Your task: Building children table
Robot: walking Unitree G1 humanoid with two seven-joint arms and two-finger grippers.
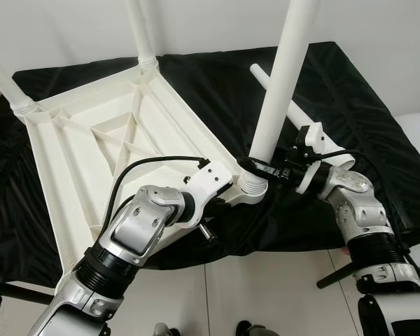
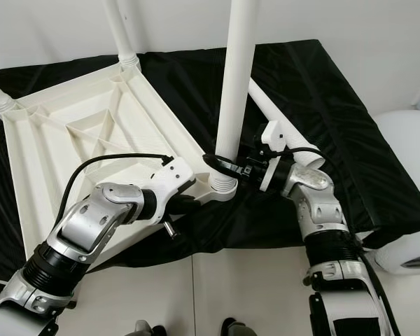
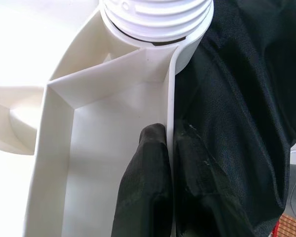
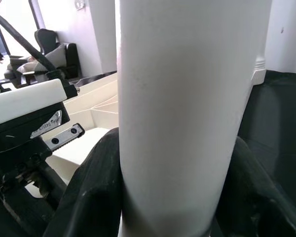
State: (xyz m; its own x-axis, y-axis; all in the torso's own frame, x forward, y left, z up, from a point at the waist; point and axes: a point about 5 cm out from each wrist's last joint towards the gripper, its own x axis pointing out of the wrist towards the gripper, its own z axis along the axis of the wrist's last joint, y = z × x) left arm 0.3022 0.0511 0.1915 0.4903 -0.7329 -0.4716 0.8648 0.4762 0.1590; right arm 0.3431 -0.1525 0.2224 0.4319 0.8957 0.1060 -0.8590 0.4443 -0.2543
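Observation:
The white plastic table [image 1: 91, 140] lies upside down on a black cloth. At its near right corner a white leg [image 1: 280, 84] stands upright in the socket [image 3: 155, 19]. My right gripper [image 1: 255, 168] is shut around the bottom of this leg [image 4: 182, 108], one black finger [image 4: 93, 197] on each side. My left gripper [image 3: 170, 131] is shut on the table's thin side wall [image 3: 170, 89] just below that corner, one finger inside and one outside. Another loose leg [image 2: 280, 115] lies on the cloth behind the upright one.
Two more legs [image 1: 141, 35] [image 1: 3, 84] stand in the far corners. The black cloth [image 1: 350, 84] hangs over the near edge above white floor tiles [image 1: 266, 287]. A white rounded object [image 2: 406, 182] sits at the right. A pale wall is behind.

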